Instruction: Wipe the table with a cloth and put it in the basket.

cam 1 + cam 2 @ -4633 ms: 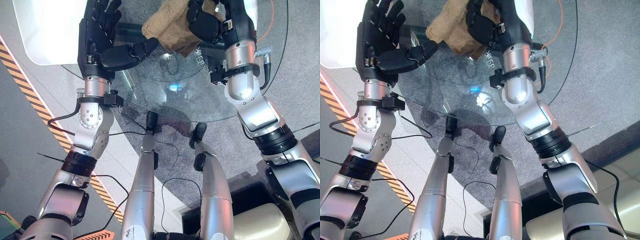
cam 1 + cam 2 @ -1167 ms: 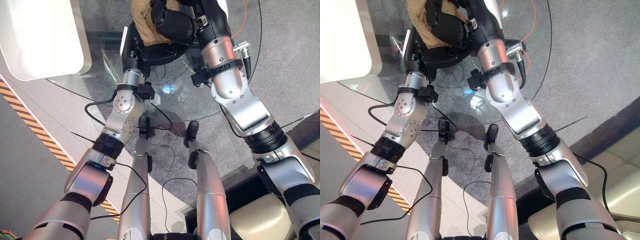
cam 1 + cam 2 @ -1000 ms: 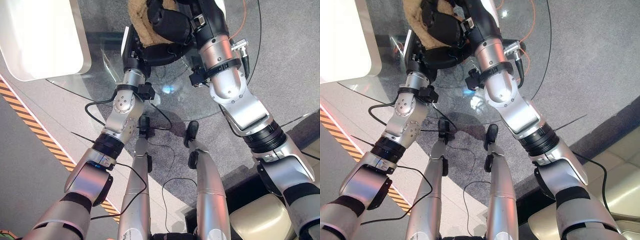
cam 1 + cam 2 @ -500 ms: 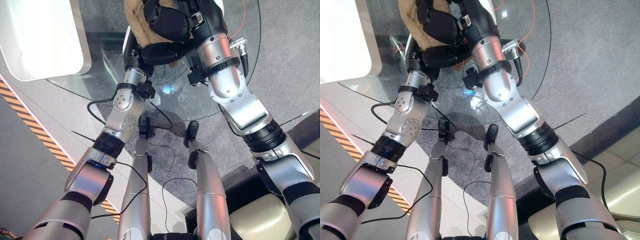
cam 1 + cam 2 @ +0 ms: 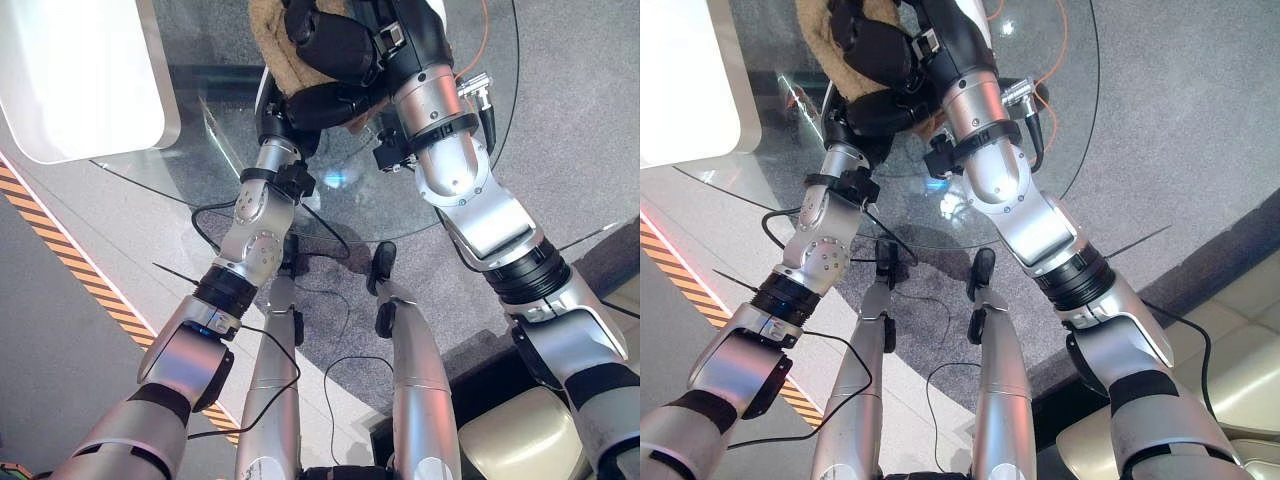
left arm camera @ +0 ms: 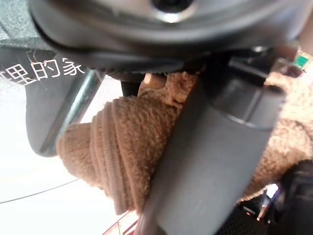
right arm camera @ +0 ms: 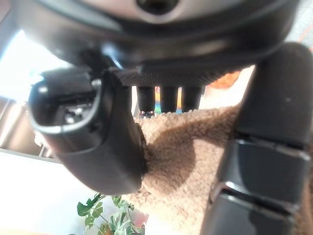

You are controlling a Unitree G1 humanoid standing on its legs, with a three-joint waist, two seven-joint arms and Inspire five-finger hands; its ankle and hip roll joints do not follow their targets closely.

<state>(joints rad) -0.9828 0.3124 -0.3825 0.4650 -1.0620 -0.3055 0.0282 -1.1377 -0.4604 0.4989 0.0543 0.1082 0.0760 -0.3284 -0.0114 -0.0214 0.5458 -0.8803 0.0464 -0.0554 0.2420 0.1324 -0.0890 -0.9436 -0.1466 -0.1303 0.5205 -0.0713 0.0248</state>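
The brown terry cloth (image 5: 268, 45) hangs bunched over the far part of the round glass table (image 5: 400, 200). My right hand (image 5: 335, 45) is shut on the cloth from above; its wrist view shows the cloth (image 7: 181, 156) between the thumb and the curled fingers. My left hand (image 5: 310, 105) sits directly below the right hand, pressed up against the underside of the cloth. Its wrist view shows a folded wad of the cloth (image 6: 122, 147) very close.
A large white rounded object (image 5: 70, 70) stands at the far left, partly over the glass edge. Yellow-and-black floor tape (image 5: 60, 260) runs along the left. An orange cable (image 5: 487, 15) shows inside the right edge of the table. A beige cushion (image 5: 520, 440) sits at the lower right.
Seconds ago the left hand was open, left of the cloth; it now sits under the cloth. In the last second the left forearm edged right and the right hand drifted slightly left.
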